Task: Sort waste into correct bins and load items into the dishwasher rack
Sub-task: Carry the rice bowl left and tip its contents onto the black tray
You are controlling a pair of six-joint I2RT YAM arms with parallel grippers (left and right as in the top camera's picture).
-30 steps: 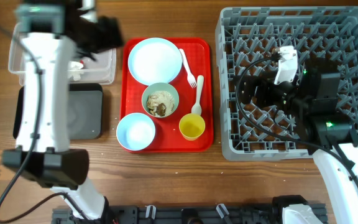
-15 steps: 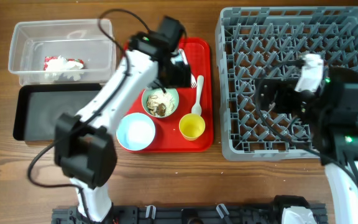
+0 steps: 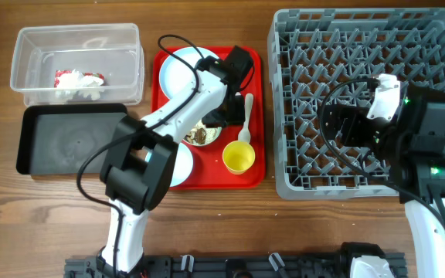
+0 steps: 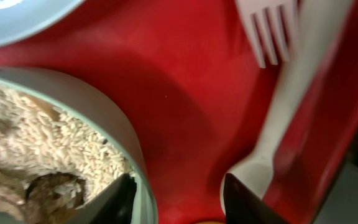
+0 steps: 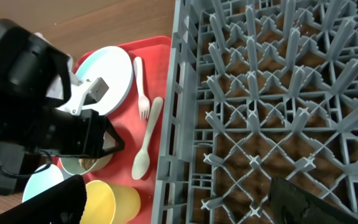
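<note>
My left gripper (image 3: 218, 116) (image 4: 179, 202) is open low over the red tray, its jaws astride the right rim of the pale green bowl (image 3: 199, 137) (image 4: 107, 127), one finger inside. The bowl holds food scraps (image 4: 30, 146) with rice grains. The white fork (image 4: 269, 31) and spoon (image 3: 246, 117) (image 4: 272, 140) lie beside it. The pale blue plate (image 3: 182, 73), blue bowl (image 3: 179, 164) and yellow cup (image 3: 239, 157) (image 5: 114, 202) are on the tray. The snack wrapper (image 3: 76, 79) lies in the clear tub (image 3: 29, 38). My right gripper (image 3: 355, 123) (image 5: 182, 205) is open and empty above the dishwasher rack (image 3: 431, 38).
The black tray (image 3: 72, 140) lies in front of the clear tub at the left. The red serving tray (image 3: 255, 93) sits between the bins and the rack. The left arm arches over the plate and the blue bowl.
My left arm has swung from the clear tub over to the red tray and come down at the green bowl. The wrapper now lies in the tub. The right gripper shifted slightly.
</note>
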